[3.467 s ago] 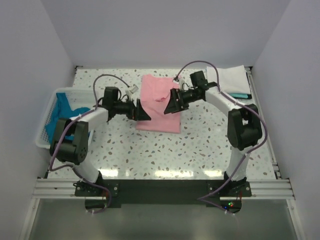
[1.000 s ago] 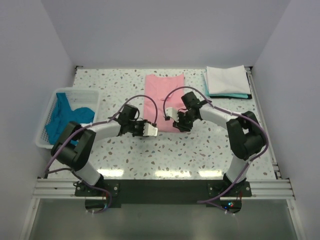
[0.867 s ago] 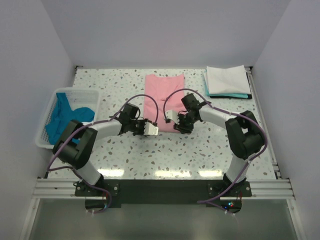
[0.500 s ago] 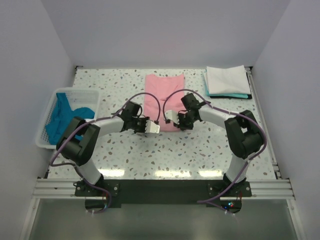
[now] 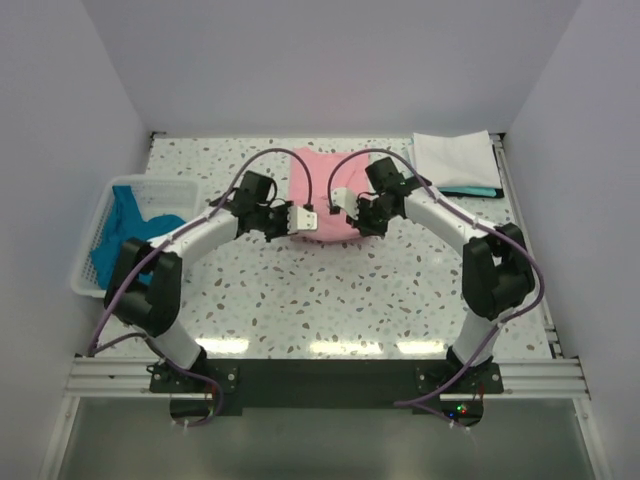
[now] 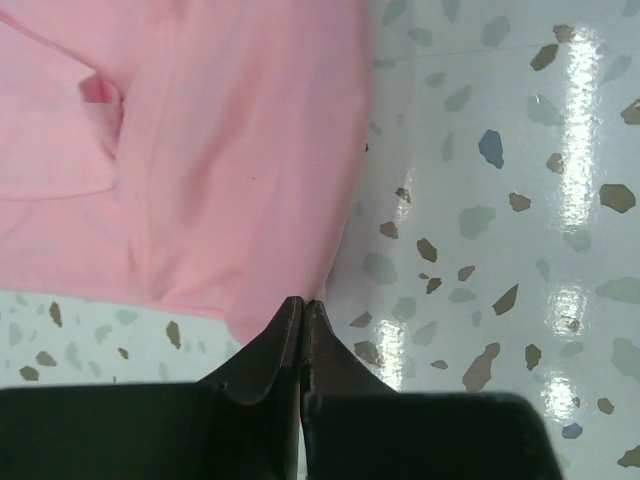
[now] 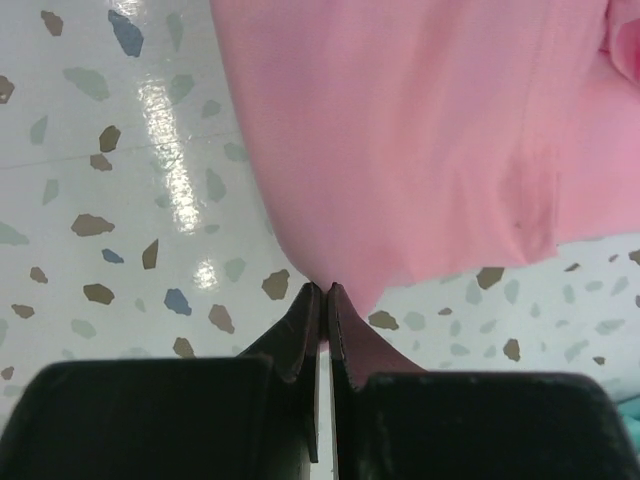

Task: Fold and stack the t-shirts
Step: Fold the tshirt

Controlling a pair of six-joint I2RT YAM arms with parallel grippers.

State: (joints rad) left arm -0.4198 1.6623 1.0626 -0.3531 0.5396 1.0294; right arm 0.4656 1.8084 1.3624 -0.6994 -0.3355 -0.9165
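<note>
The left gripper (image 5: 298, 216) and right gripper (image 5: 347, 214), open a second ago, now pinch the near corners of the light pink t-shirt (image 5: 325, 175) on the table (image 5: 400, 290), hem drawn rearward; the halving fold appears begun, folded stack (image 5: 455, 158) waiting far right

top: overhead, far | wrists: close, facing down | shared: pink t-shirt (image 5: 320, 172)

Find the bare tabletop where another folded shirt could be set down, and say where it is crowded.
Free: the near strip of table in front of the pink shirt; also the back-left corner between the basket and that shirt. Crowded: the centre, where left arm and right arm meet at it, and the back right, under the folded stack.
</note>
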